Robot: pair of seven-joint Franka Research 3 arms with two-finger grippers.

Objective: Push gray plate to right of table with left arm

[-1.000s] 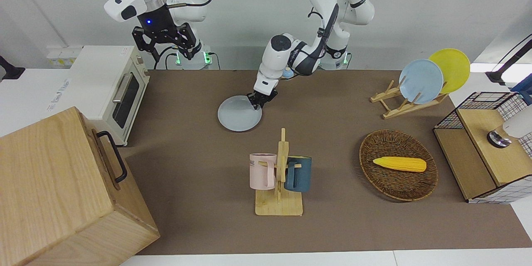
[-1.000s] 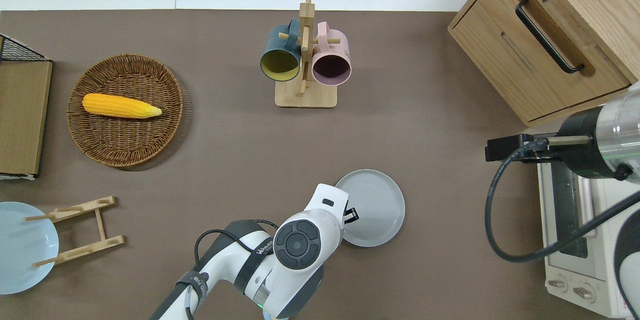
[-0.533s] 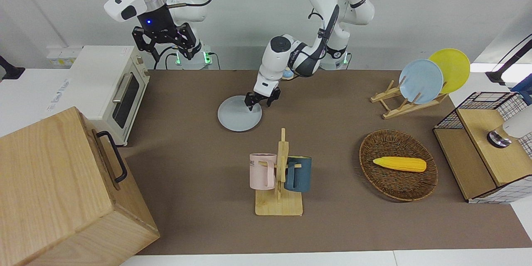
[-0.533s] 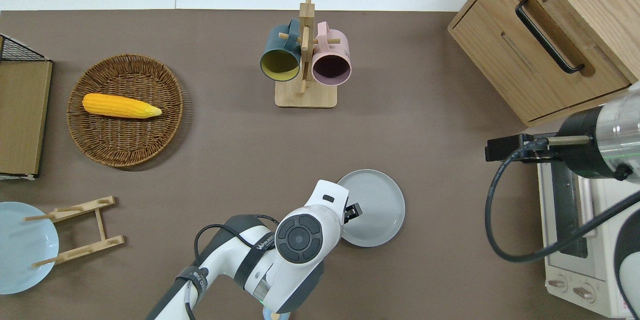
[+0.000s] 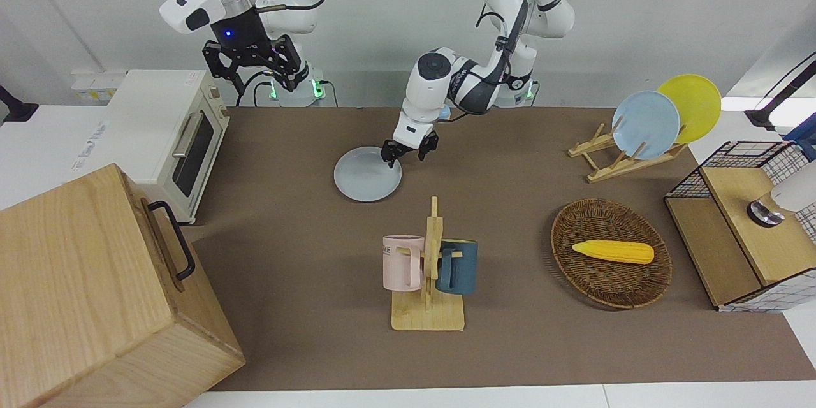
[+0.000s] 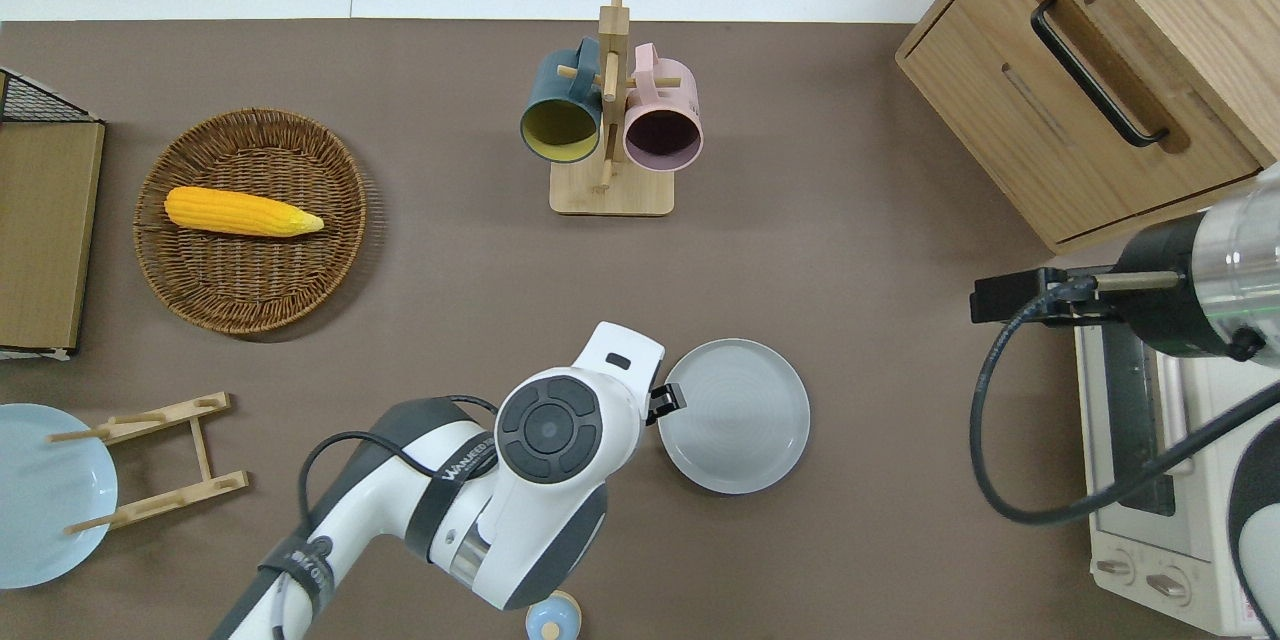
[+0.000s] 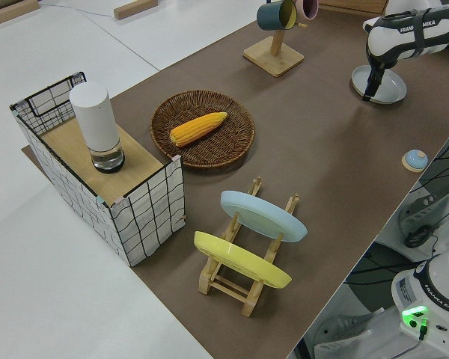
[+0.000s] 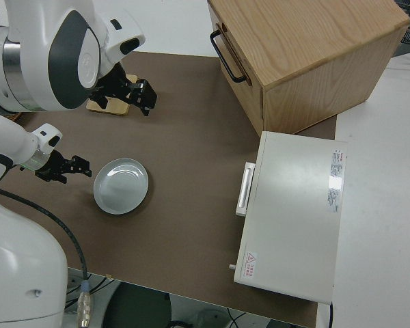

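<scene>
The gray plate (image 5: pixel 368 174) lies flat on the brown table (image 5: pixel 287 236), nearer to the robots than the mug rack; it also shows in the overhead view (image 6: pixel 740 420) and the right side view (image 8: pixel 121 186). My left gripper (image 5: pixel 407 153) is open and empty. In the overhead view it (image 6: pixel 667 402) is over the plate's rim on the side toward the left arm's end, a little above it. The right arm is parked, its gripper (image 5: pixel 253 67) open.
A mug rack (image 6: pixel 610 120) with a pink and a teal mug stands mid-table. A wicker basket (image 6: pixel 250 290) holds corn. A wooden rack (image 5: pixel 612 156) holds sky-blue and yellow plates. A wooden cabinet (image 5: pixel 83 293) and toaster oven (image 5: pixel 166 134) stand at the right arm's end.
My left gripper has come off the plate, opened, and drawn back toward the left arm's end to the rim. The plate has stayed where it was.
</scene>
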